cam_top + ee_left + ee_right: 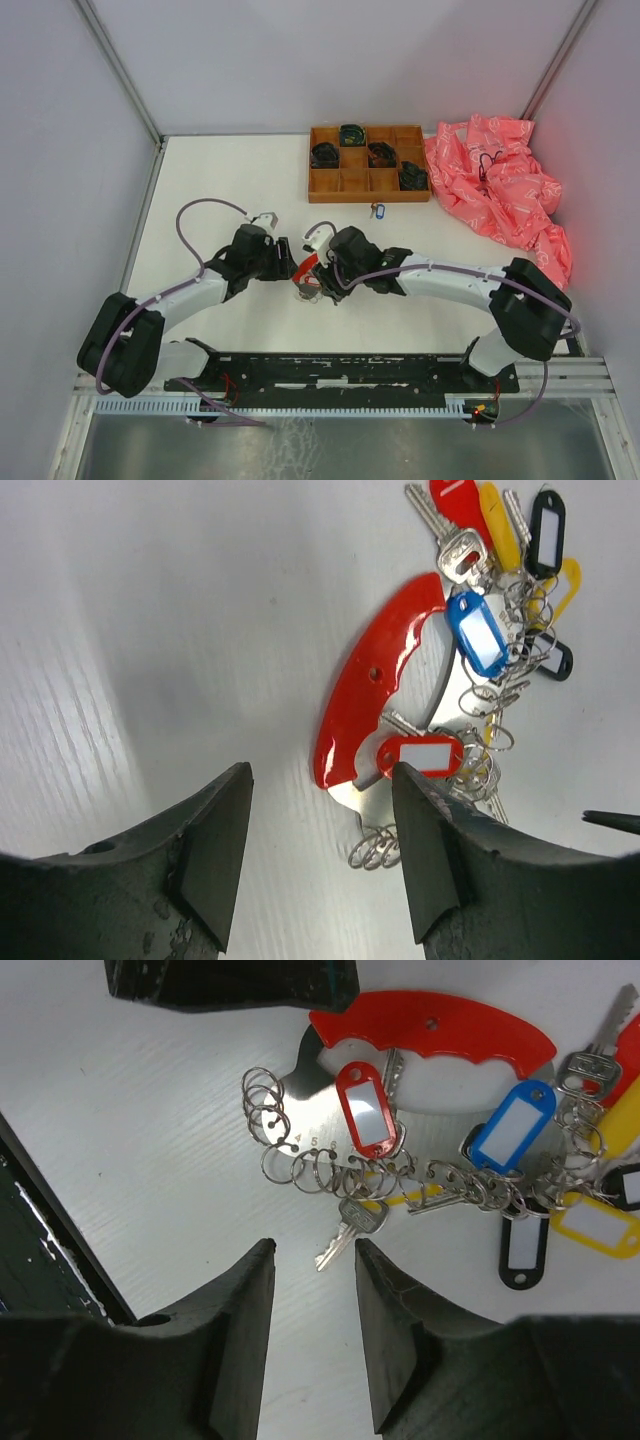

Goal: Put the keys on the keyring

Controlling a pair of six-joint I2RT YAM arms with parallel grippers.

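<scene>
The keyring bunch (308, 285) lies on the white table between my two grippers. In the right wrist view small silvery rings (300, 1165) along a metal plate with a curved red handle hold a red tag (365, 1110), a blue tag (512, 1125), and yellow and black tags. A bare silvery key (350, 1230) hangs from the rings, just ahead of my right gripper (313, 1250), which is open and empty. My left gripper (322, 780) is open and empty, just short of the handle (375, 680) and rings (375, 850). Another key with a blue tag (377, 210) lies apart near the tray.
A brown wooden compartment tray (340, 182) with dark coiled items stands at the back. A crumpled pink bag (500, 185) lies at the back right. White walls close in the table on three sides.
</scene>
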